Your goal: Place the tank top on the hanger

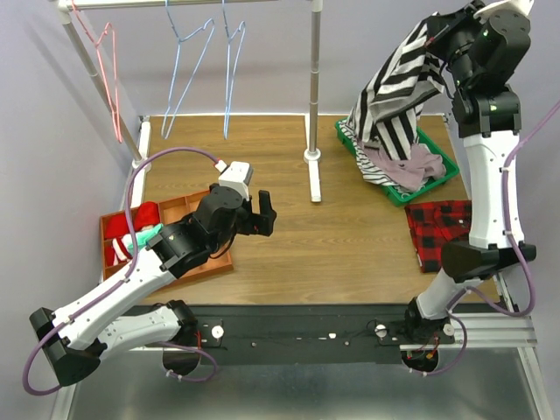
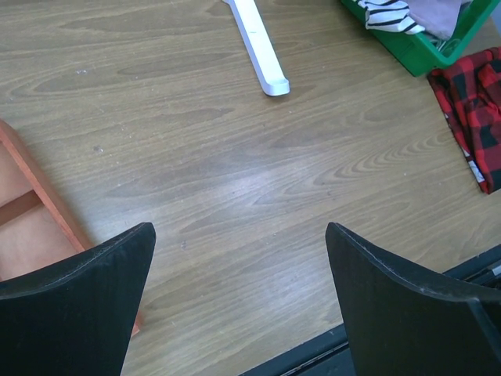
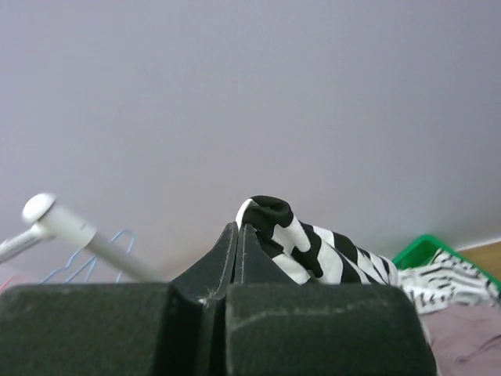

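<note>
**A:** Layout, big to small?

**B:** Wood table (image 1: 350, 245), with a garment rack (image 1: 313, 87) standing at the back. The tank top (image 1: 398, 83) is in the air at far right, hanging from the right gripper (image 1: 442, 35). Its lower end trails down to the green bin (image 1: 448, 168), over a pale pink garment (image 1: 418, 162). A plaid cloth (image 1: 442, 227) lies flat on the table just in front of the bin. The hanger (image 1: 227, 87), light-blue wire, hangs on the rail well left of the top, with a second blue one beside it.

**A:** Jaws?

**B:** Right is clamped fully closed on a bunched fold of striped fabric, which pokes out above the tips in the wrist view. Left gripper (image 1: 264, 214) is spread wide and empty, well above bare table near the orange tray (image 1: 112, 229).

**A:** Handling?

**B:** My read is that it's light, limp and a bit stretchy. It won't hold a shape, so it sags from a single pinch and the openings collapse. I can't tell which part the right has, strap or mid-body.

**A:** Where to grab?

**B:** Probably a shoulder strap or the neckline edge. Left should take the opposite strap so the neck opens up for the wire. The wire hanger will likely swing if bumped.
</note>
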Available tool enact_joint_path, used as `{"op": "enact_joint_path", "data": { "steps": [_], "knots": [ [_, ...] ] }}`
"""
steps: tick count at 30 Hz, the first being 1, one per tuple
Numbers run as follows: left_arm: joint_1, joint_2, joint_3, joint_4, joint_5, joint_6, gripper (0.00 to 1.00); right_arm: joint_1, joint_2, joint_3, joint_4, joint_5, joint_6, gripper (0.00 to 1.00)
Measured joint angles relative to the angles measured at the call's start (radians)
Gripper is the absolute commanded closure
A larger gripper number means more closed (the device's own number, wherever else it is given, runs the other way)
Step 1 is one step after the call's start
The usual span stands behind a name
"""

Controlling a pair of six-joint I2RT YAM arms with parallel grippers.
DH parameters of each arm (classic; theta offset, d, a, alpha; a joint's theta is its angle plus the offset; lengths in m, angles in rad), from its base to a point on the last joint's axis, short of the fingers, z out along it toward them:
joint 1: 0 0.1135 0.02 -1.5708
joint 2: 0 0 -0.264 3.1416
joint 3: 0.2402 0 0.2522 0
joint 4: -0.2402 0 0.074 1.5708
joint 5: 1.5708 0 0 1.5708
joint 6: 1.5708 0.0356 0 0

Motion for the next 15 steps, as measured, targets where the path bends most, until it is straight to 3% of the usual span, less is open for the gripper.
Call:
{"op": "enact_joint_path", "data": {
  "steps": [3,10,15],
  "knots": [
    [0.003,-0.005,0.003,0.003,-0.008,-0.004,0.01,0.000,-0.084,-0.119,-0.003,-0.100,0.035,0.99],
    [0.013,-0.043,0.002,0.024,-0.020,-0.027,0.01,0.009,-0.438,-0.679,0.053,-0.393,0.148,0.99],
    [0.025,-0.046,-0.010,0.053,-0.019,-0.048,0.01,0.150,-0.498,-0.770,0.080,-0.530,0.211,0.99]
  ]
}}
